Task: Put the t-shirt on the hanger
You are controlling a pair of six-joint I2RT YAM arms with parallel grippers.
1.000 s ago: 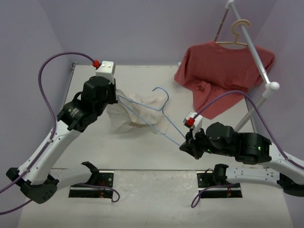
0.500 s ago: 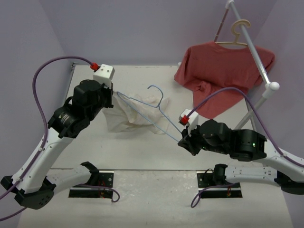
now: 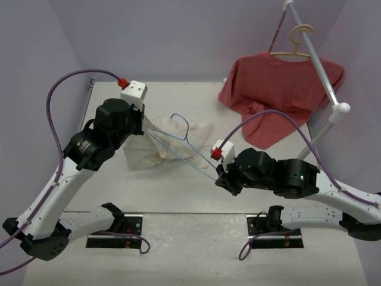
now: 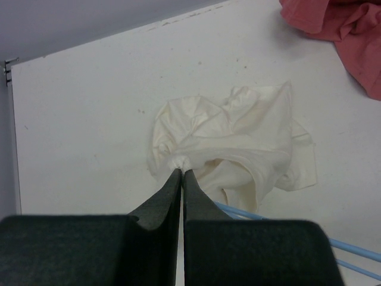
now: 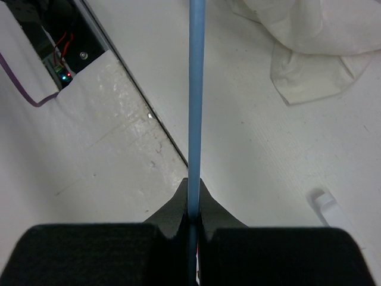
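— What does the left wrist view add?
— My left gripper (image 4: 181, 173) is pinched tight on a fold of the t-shirt (image 4: 238, 131), bunched on the table (image 4: 83, 119); overhead hides that.
— Right?
— My right gripper (image 5: 191, 189) is clamped on the hanger (image 5: 196, 89), at its near end.

**White table, one crumpled shirt on it**

The table (image 3: 178, 190) is a matt white top made of two boards. A straight seam runs left to right between the wide far board and the narrow near strip. On the far board, left of centre, the t-shirt (image 3: 149, 156) lies in a crumpled cream heap, most of it on the surface and one fold drawn up off it. At the far right corner the lower folds of a red t-shirt (image 3: 268, 131) come down to the tabletop. On the near strip sit the left base plate (image 3: 119, 229) and the right base plate (image 3: 275, 225), both black and well apart, each with a loop of purple cable (image 3: 138, 239) beside it. Faint dark specks dot the far board
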